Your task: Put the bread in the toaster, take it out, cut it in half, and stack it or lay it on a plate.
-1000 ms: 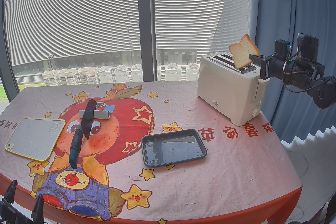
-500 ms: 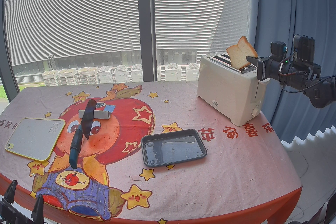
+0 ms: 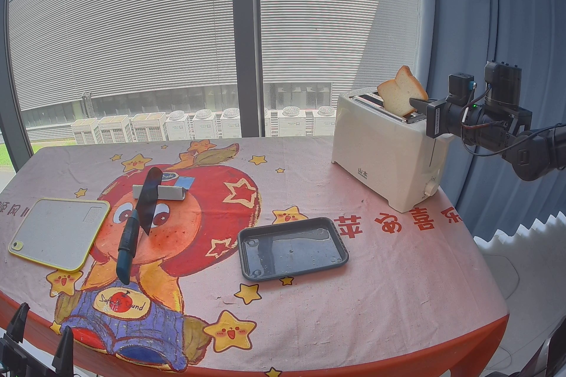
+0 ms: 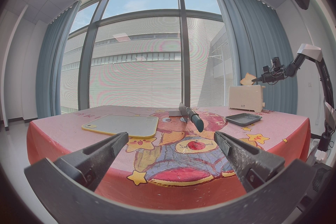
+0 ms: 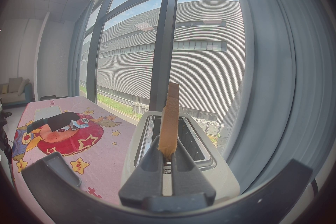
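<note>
A slice of bread (image 3: 401, 91) hangs tilted just over the slots of the white toaster (image 3: 383, 151) at the table's back right, its lower corner dipping into a slot. My right gripper (image 3: 417, 103) is shut on the slice's edge; in the right wrist view the bread (image 5: 169, 119) stands on edge between the fingers above the toaster (image 5: 182, 137). A blue-handled knife (image 3: 137, 222) leans on a small white rest at the left. A dark tray (image 3: 293, 247) lies mid-table. My left gripper (image 4: 171, 151) is open, low before the table's near-left edge.
A white cutting board with a yellow rim (image 3: 59, 232) lies at the left edge of the table. A blue curtain (image 3: 501, 13) hangs close behind the right arm. The window stands right behind the toaster.
My right gripper has carried the bread down and slightly left, so its lower corner now sits at the toaster slot. Nothing else has moved.
</note>
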